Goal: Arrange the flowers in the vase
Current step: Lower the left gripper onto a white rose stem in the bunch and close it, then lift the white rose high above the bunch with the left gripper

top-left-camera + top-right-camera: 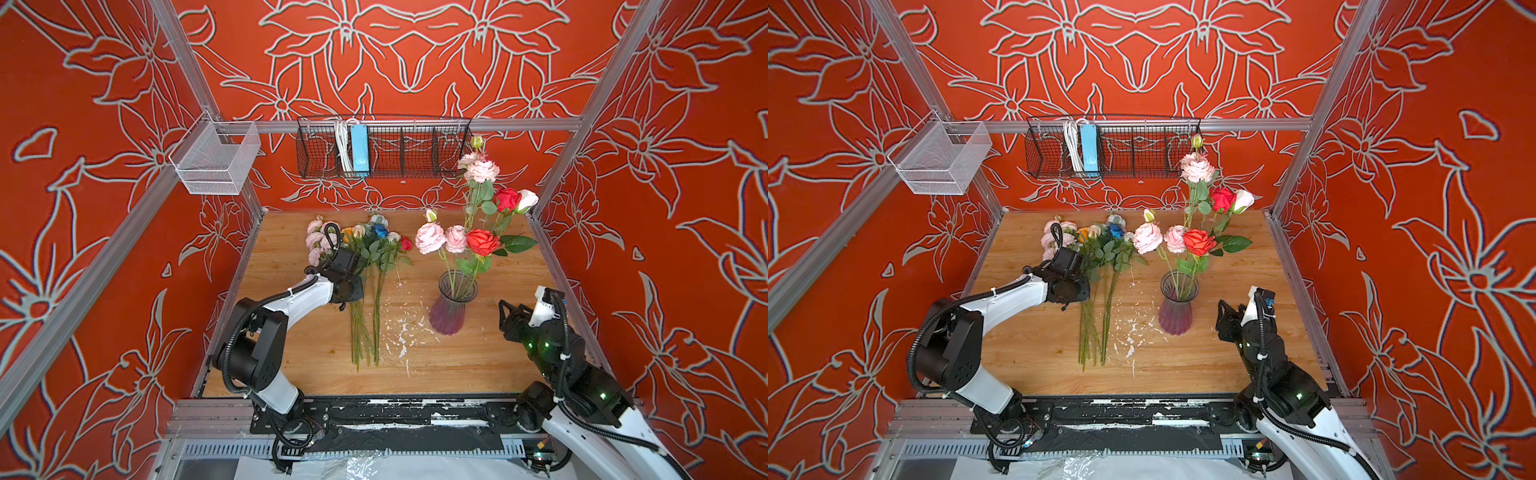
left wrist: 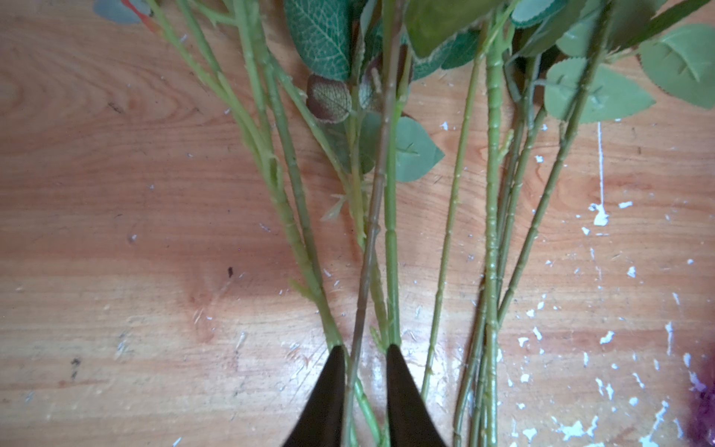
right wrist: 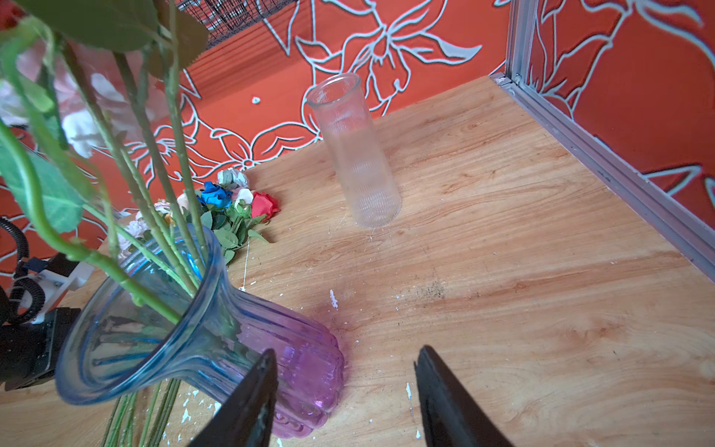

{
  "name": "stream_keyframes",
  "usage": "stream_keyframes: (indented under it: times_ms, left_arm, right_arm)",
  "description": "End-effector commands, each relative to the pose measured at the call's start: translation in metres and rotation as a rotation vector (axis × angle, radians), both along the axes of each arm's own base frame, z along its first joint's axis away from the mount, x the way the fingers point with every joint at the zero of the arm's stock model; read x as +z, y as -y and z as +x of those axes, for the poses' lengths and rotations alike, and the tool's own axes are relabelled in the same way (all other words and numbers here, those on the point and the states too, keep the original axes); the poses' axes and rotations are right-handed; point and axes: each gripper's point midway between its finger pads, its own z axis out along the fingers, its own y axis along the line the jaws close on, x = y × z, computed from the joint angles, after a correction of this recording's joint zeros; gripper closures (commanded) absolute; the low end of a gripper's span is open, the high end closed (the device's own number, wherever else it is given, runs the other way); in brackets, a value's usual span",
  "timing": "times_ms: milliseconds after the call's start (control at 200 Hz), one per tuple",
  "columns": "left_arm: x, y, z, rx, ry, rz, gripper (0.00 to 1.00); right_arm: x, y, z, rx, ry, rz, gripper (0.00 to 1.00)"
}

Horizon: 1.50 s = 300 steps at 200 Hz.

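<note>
The left gripper (image 2: 365, 350) straddles a brownish stem (image 2: 373, 216), fingers (image 2: 325, 398) narrowly apart, not pinching yet, I think. Neighbouring stems (image 2: 390, 251) could snag and lift too. The right gripper (image 3: 347, 348) gapes empty beside the vase (image 3: 294, 348).

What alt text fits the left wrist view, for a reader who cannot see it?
The left gripper straddles a thin stem, jaws narrowly apart, among green flower stems lying on a wooden table. Green leaves spread beyond them; white flecks dot the wood.
</note>
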Motion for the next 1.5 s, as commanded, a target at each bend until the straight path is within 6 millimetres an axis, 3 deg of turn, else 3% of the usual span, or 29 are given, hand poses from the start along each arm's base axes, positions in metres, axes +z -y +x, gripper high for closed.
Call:
stream_keyframes:
  times_ms: [0,360,565,821,1056,1131,1196,1341,1496]
  left_arm:
    - [-0.014,-0.005,-0.002,-0.003,-0.046,0.036,0.82]
    - [-0.024,-0.004,0.005,-0.014,-0.069,0.056,0.88]
    - [-0.003,0.001,0.003,-0.023,-0.048,0.021,0.97]
    - [0.062,-0.011,-0.026,0.003,0.079,-0.030,0.98]
    - [0.110,-0.018,-0.056,0.009,0.220,-0.111,1.00]
    - [0.133,-0.008,-0.063,-0.040,0.329,-0.198,1.00]
    - [0.166,0.001,-0.074,-0.105,0.495,-0.299,1.00]
    - [0.223,0.019,-0.101,-0.261,0.809,-0.459,1.00]
    - [0.275,0.047,-0.128,-0.429,0.949,-0.523,1.00]
  right_arm:
    - [-0.002,-0.001,0.001,0.000,-0.004,0.008,0.41]
    - [0.000,0.000,0.000,-0.004,-0.004,0.006,0.41]
    - [0.004,-0.001,0.001,-0.002,0.002,0.009,0.41]
    - [0.010,-0.003,0.003,0.005,0.014,0.018,0.41]
    - [0.020,-0.010,0.005,0.042,0.032,0.012,0.41]
    - [0.028,-0.014,0.004,0.075,0.050,0.011,0.41]
    - [0.038,-0.021,0.002,0.123,0.075,0.011,0.40]
    - [0.068,-0.048,-0.006,0.304,0.149,0.021,0.39]
    - [0.107,-0.086,-0.021,0.535,0.217,0.067,0.35]
